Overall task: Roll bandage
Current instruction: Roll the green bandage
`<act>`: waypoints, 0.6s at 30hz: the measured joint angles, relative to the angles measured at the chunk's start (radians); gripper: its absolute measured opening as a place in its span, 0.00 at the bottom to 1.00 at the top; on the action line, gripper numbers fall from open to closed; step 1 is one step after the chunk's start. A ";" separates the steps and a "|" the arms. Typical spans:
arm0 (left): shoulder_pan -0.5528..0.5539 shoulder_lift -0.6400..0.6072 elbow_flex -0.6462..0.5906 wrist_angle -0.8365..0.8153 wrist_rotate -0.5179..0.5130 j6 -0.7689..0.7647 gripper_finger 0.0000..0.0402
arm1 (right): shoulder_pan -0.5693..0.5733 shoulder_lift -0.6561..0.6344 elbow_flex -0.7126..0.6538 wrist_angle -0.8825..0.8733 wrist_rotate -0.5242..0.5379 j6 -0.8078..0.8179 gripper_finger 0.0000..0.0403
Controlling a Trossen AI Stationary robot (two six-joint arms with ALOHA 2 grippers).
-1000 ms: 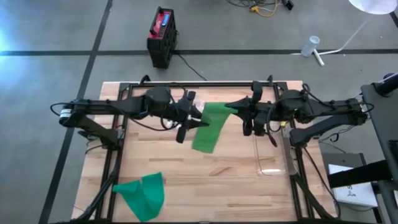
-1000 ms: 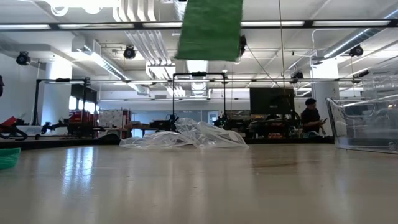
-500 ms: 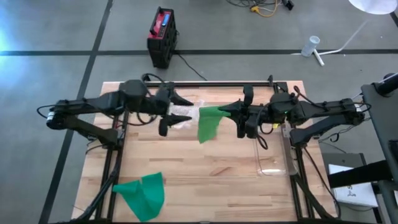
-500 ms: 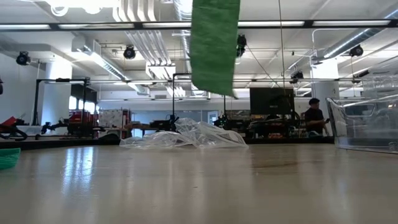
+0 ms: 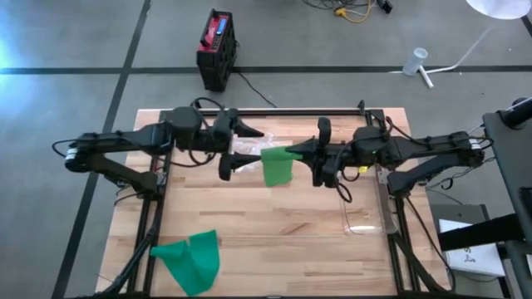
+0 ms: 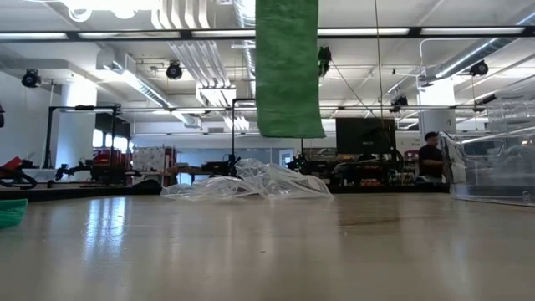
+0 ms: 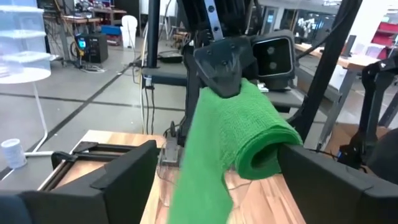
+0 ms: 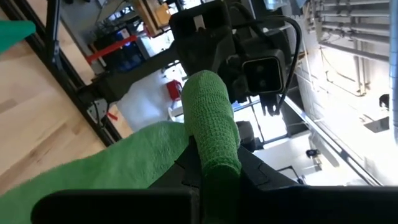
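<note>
A green bandage [image 5: 278, 164], partly rolled, hangs over the table's middle with my right gripper [image 5: 299, 151] shut on its rolled end. In the left wrist view the roll [image 7: 256, 138] points at me and the loose tail [image 7: 199, 180] drops below it. The low view shows the tail [image 6: 288, 71] hanging straight, clear of the table. My left gripper [image 5: 236, 150] stands open just left of the roll, its fingers [image 7: 124, 180] wide apart and touching nothing. A second green bandage [image 5: 190, 259] lies crumpled at the near left. My right gripper pinches the bandage's rolled end [image 8: 212, 146] between its two fingers, which come level from the table's right and lie along the roll. The roll sticks out level past the fingertips toward the left arm. The tail hangs slack below, lifted clear of the table.
A crumpled clear plastic bag [image 5: 246, 153] lies on the table under the grippers, also visible in the low view as the bag [image 6: 259, 182]. A clear container [image 5: 366, 209] stands at the right side. The black frame rail [image 5: 274, 111] runs along the far edge.
My left gripper has opened, let go of the bandage and drawn back toward the table's left edge. My right gripper has carried the bandage a little toward the left. The tail, earlier held out slanting, has swung down and now hangs straight.
</note>
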 joint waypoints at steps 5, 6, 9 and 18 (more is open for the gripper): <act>0.000 0.011 0.000 0.007 0.001 0.000 0.84 | 0.000 -0.005 0.000 -0.004 0.022 -0.016 0.07; 0.001 0.010 0.000 0.002 0.004 0.000 0.84 | 0.000 -0.005 0.000 -0.004 0.030 -0.019 0.07; 0.001 0.000 0.000 -0.014 0.010 0.010 0.83 | 0.000 -0.007 0.000 -0.012 0.041 -0.020 0.07; -0.002 -0.024 0.000 -0.024 0.060 0.073 0.83 | 0.000 -0.016 0.000 -0.016 0.057 -0.007 0.07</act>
